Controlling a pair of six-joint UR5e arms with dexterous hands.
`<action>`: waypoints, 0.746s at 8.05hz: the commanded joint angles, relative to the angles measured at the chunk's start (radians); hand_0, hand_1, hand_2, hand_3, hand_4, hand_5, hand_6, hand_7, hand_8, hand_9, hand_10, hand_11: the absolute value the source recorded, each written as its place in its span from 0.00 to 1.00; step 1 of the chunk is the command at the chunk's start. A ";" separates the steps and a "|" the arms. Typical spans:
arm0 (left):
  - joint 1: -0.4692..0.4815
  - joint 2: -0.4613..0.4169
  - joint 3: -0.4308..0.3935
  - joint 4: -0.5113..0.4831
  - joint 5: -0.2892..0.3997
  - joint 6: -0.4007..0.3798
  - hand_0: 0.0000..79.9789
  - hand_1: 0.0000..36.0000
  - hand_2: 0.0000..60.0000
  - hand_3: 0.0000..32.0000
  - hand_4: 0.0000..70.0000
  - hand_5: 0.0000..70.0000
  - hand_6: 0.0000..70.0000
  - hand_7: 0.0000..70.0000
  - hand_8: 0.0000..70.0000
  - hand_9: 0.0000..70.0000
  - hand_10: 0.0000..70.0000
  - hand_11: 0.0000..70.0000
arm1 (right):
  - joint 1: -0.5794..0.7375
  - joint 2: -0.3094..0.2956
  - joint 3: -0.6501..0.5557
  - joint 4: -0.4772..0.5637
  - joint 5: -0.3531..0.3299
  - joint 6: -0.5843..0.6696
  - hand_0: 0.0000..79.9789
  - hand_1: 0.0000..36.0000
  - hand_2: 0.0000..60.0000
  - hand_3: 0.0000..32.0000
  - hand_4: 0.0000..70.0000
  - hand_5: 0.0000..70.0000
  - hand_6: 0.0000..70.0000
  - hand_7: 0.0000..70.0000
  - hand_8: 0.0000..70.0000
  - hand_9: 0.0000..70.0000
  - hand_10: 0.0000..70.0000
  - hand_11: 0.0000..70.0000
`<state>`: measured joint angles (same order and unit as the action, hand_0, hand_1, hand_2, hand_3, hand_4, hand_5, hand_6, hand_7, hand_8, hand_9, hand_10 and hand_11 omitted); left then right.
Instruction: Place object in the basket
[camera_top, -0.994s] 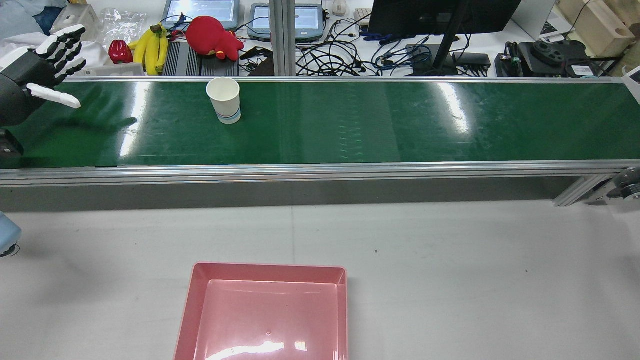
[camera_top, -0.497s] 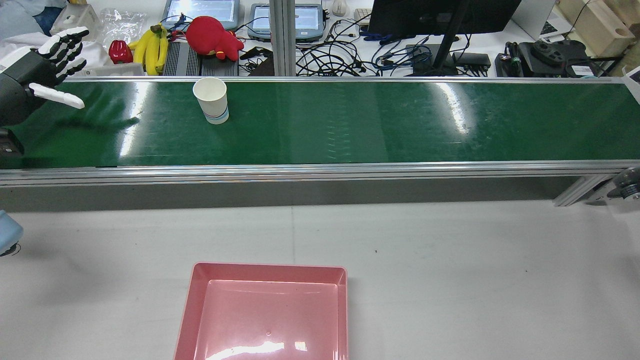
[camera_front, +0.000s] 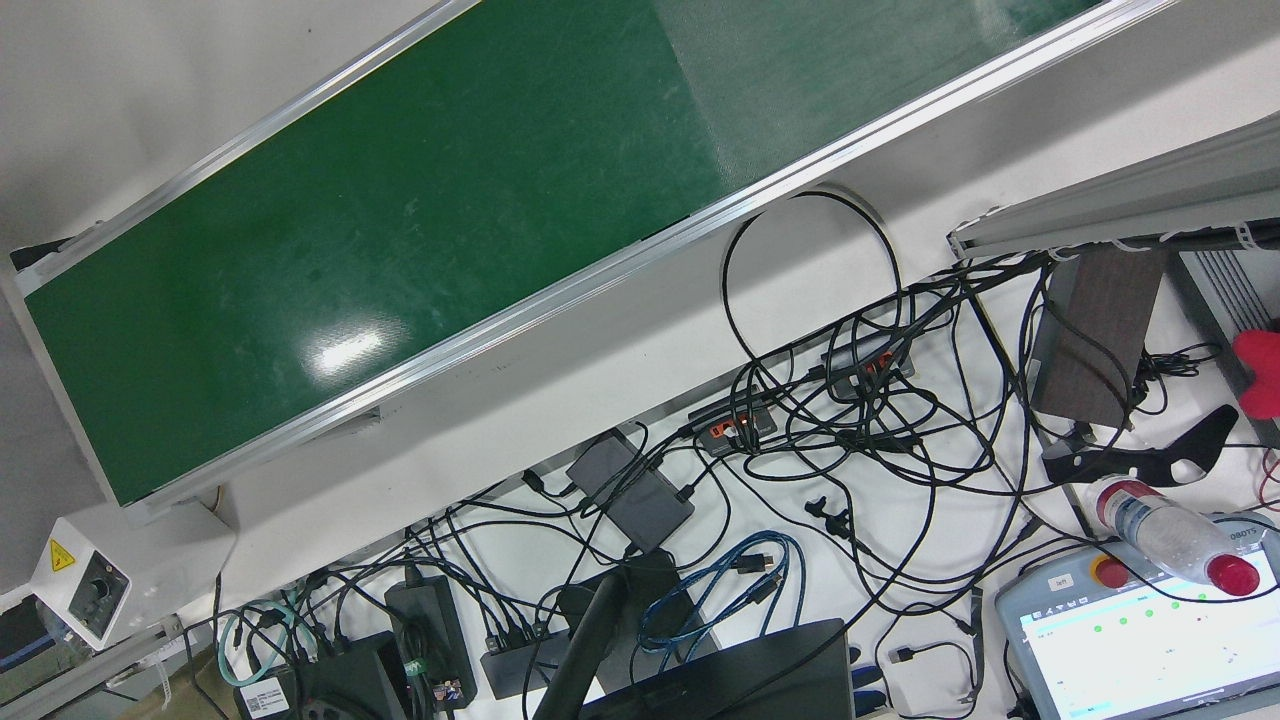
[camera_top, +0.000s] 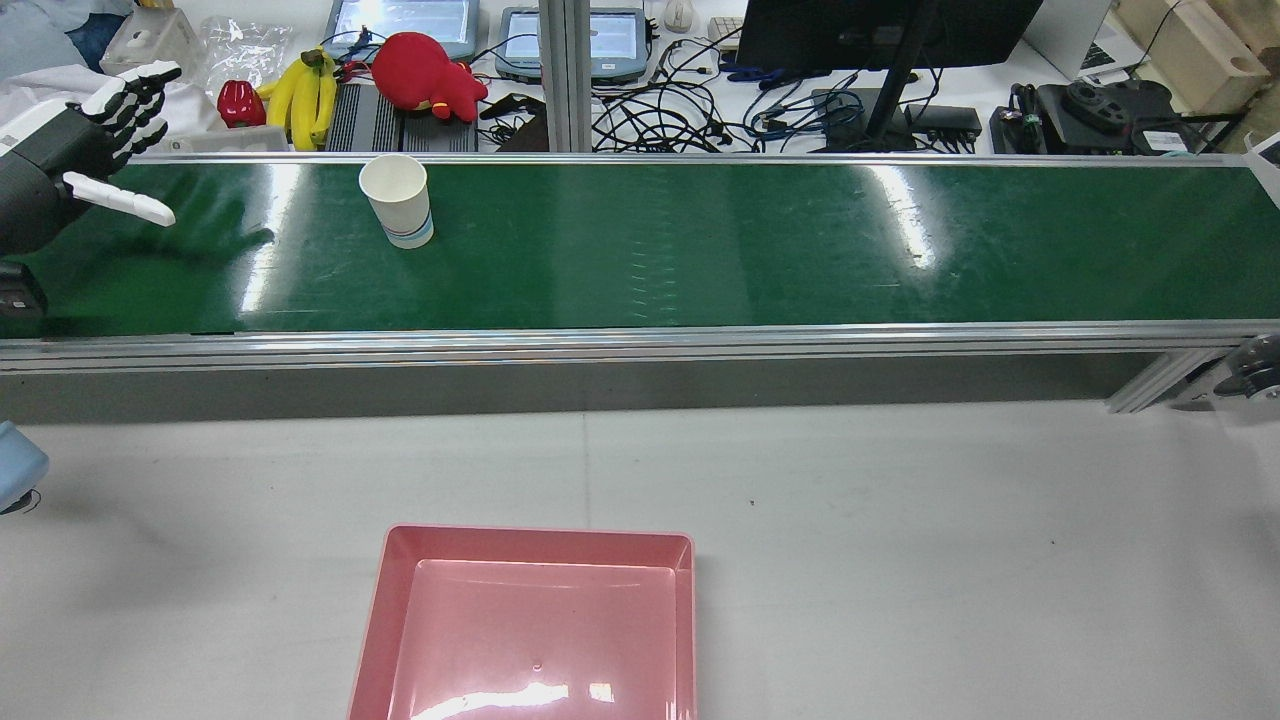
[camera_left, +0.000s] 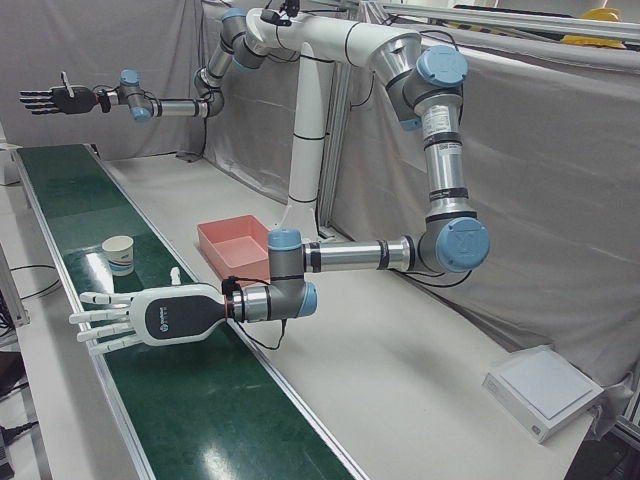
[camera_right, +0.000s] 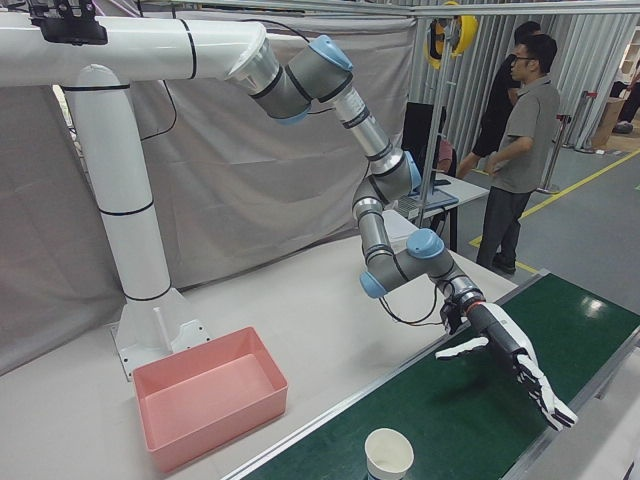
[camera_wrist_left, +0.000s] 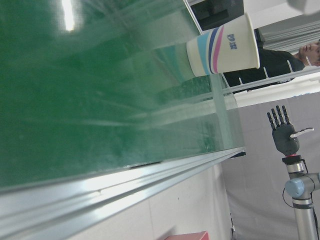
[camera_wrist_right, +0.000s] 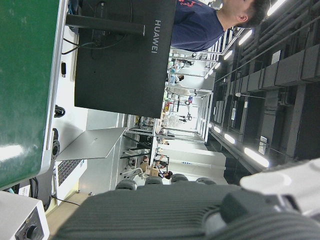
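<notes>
A white paper cup (camera_top: 397, 201) with blue and pink stripes stands upright on the green conveyor belt (camera_top: 700, 250); it also shows as the cup (camera_left: 118, 254), the cup (camera_right: 388, 455) and the cup (camera_wrist_left: 225, 45). My left hand (camera_top: 85, 165) hovers open over the belt's left end, fingers spread, well apart from the cup; the same hand (camera_left: 140, 318) and hand (camera_right: 510, 362) hold nothing. My right hand (camera_left: 50, 100) hangs high and far off, open and empty. The pink basket (camera_top: 530, 545) sits on the grey table.
Behind the belt lie bananas (camera_top: 305, 95), a red plush toy (camera_top: 425, 72), tablets, a monitor and tangled cables (camera_front: 850, 440). Two people (camera_right: 520, 150) stand beyond the belt's end. A white box (camera_left: 545, 390) rests on the table's corner.
The cup has travelled left along the belt, closer to my left hand. The left hand has shifted slightly and stays open.
</notes>
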<state>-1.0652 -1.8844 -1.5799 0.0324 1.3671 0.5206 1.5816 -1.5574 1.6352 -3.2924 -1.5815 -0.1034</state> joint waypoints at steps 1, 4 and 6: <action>0.004 0.005 0.001 0.003 0.000 0.012 0.70 0.32 0.00 0.22 0.00 0.28 0.00 0.00 0.00 0.00 0.03 0.08 | 0.000 0.000 0.000 0.000 0.000 -0.001 0.00 0.00 0.00 0.00 0.00 0.00 0.00 0.00 0.00 0.00 0.00 0.00; 0.004 0.005 0.003 0.003 0.001 0.013 0.69 0.30 0.00 0.23 0.00 0.27 0.00 0.00 0.00 0.00 0.03 0.08 | 0.000 0.000 0.000 0.000 0.000 0.001 0.00 0.00 0.00 0.00 0.00 0.00 0.00 0.00 0.00 0.00 0.00 0.00; 0.005 0.007 0.003 0.003 0.000 0.015 0.69 0.30 0.00 0.24 0.00 0.26 0.00 0.00 0.00 0.00 0.03 0.08 | 0.000 0.000 0.000 0.000 0.000 -0.001 0.00 0.00 0.00 0.00 0.00 0.00 0.00 0.00 0.00 0.00 0.00 0.00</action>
<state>-1.0617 -1.8792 -1.5774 0.0353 1.3677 0.5334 1.5819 -1.5570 1.6352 -3.2922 -1.5815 -0.1030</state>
